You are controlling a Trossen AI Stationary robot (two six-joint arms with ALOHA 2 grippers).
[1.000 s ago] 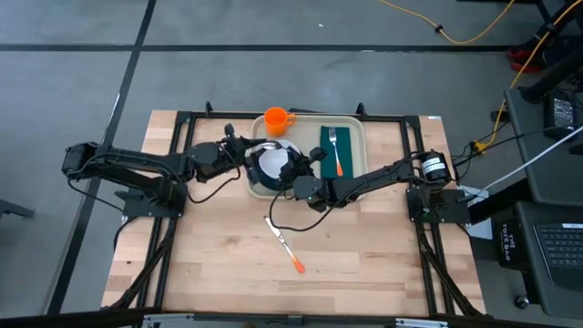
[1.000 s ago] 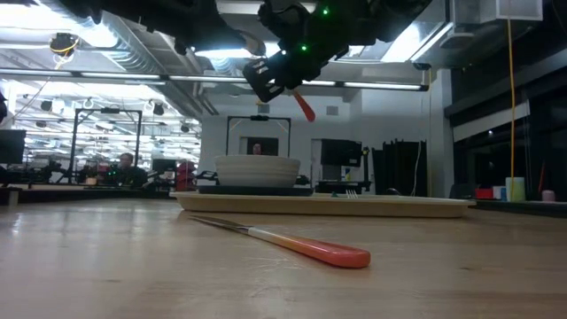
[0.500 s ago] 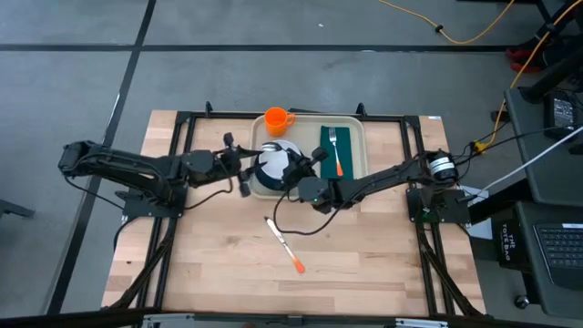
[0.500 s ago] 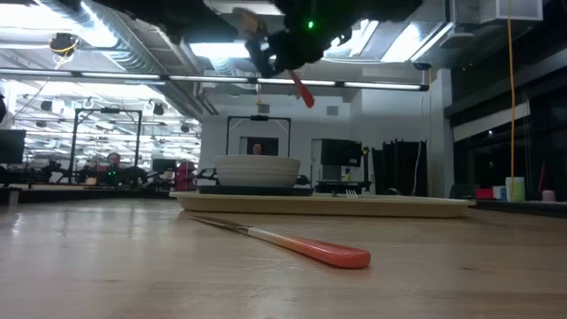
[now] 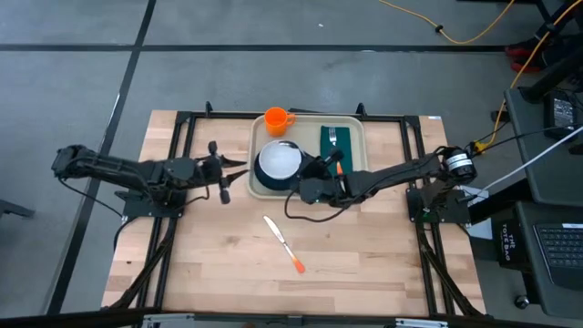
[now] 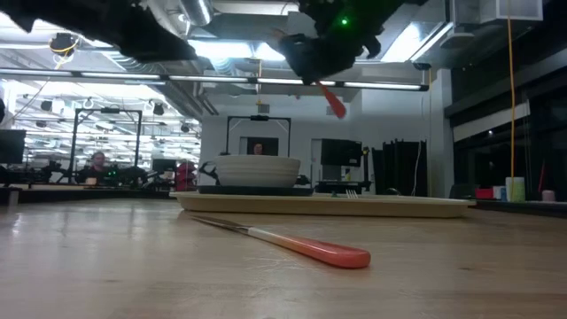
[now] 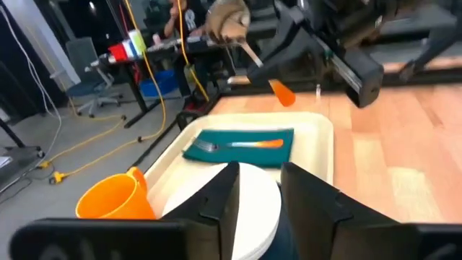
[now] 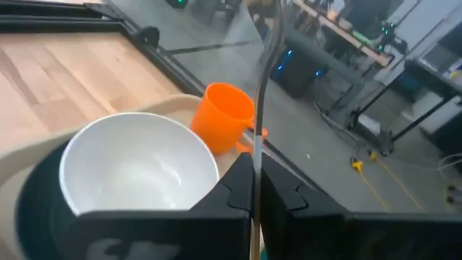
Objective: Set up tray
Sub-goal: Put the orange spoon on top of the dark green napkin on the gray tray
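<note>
The tray (image 5: pixel 309 155) lies at the far middle of the surface (image 5: pixel 228 264), carrying a white bowl (image 5: pixel 279 161), an orange cup (image 5: pixel 277 119) and a fork (image 5: pixel 333 138) on a green napkin (image 5: pixel 333 144). Above it, the right end effector (image 5: pixel 328 167) is clamped on an orange-handled utensil (image 6: pixel 331 99). The left end effector (image 5: pixel 221 173) hovers beside the tray, fingers apart. An orange-handled knife (image 5: pixel 284 243) lies nearer.

The wooden table (image 5: pixel 364 273) carries a beige tray (image 5: pixel 355 130) at its far edge. A knife (image 5: pixel 283 242) with an orange handle lies on the bare wood nearer the front.
</note>
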